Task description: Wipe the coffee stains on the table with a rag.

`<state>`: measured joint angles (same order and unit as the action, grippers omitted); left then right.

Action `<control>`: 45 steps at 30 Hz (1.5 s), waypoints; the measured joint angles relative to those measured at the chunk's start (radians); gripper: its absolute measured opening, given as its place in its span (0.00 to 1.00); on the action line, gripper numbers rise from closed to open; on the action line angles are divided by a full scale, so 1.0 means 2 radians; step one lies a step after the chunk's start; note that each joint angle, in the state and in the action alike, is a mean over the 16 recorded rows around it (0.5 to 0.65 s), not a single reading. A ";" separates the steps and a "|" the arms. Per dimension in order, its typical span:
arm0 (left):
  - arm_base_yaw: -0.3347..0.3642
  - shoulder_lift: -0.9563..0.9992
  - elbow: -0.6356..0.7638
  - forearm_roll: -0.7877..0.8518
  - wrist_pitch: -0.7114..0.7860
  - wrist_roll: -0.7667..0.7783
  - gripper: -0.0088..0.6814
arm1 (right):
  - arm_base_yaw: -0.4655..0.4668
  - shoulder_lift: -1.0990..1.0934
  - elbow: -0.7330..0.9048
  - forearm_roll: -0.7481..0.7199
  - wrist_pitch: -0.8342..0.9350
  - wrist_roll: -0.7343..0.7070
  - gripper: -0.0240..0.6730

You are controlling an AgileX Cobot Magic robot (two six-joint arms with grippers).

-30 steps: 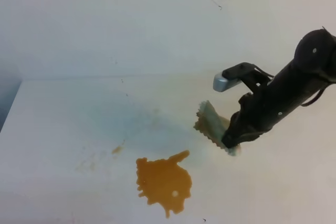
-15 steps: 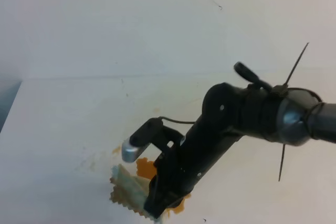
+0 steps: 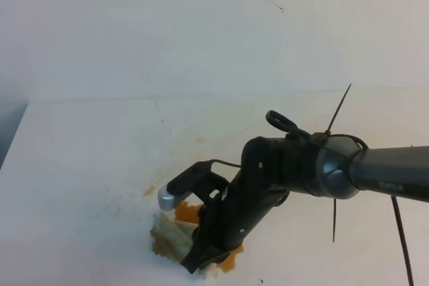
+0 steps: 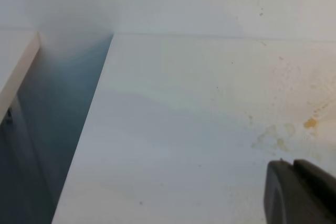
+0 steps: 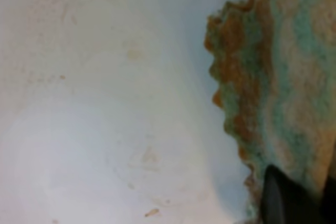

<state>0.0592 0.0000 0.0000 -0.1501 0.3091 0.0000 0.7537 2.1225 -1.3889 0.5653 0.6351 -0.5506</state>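
My right gripper (image 3: 201, 259) reaches across to the front middle of the white table (image 3: 80, 159) and is shut on the rag (image 3: 171, 238). The rag is pressed down on the orange-brown coffee stain (image 3: 188, 212), of which only bits show beside the arm. A small blot (image 3: 149, 191) lies to the left. In the right wrist view the rag (image 5: 283, 77) looks greenish-beige with a brown-soaked frayed edge, and a dark finger (image 5: 278, 203) sits on it. The left gripper (image 4: 293, 192) hangs at the lower right of its own view over bare table, its fingers together and holding nothing.
The table's left edge (image 4: 100, 93) drops to a dark gap beside another white surface (image 4: 16, 72). A white wall (image 3: 201, 25) closes the back. Faint tan smudges (image 4: 273, 137) and a small orange blot (image 4: 311, 123) mark the tabletop.
My right arm swung from the right side to the front middle, carrying the rag down onto the puddle. In the last half second the rag slid slightly right over the stain.
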 joint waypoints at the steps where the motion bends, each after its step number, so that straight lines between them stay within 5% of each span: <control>1: 0.000 0.000 0.000 0.000 0.000 0.000 0.01 | -0.002 0.001 -0.002 -0.005 -0.002 0.004 0.08; 19: 0.000 0.000 0.000 0.000 0.000 0.000 0.01 | -0.069 0.006 -0.056 -0.059 0.024 0.018 0.08; 38: 0.000 0.000 0.000 0.000 0.000 0.000 0.01 | -0.080 -0.002 -0.112 -0.240 0.043 -0.020 0.08; 45: 0.000 0.000 0.000 0.000 0.000 0.000 0.01 | -0.086 0.024 -0.114 -0.238 0.076 -0.062 0.08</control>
<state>0.0592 0.0000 0.0000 -0.1501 0.3091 0.0000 0.5818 2.1709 -1.6167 0.0889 0.7865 -0.6748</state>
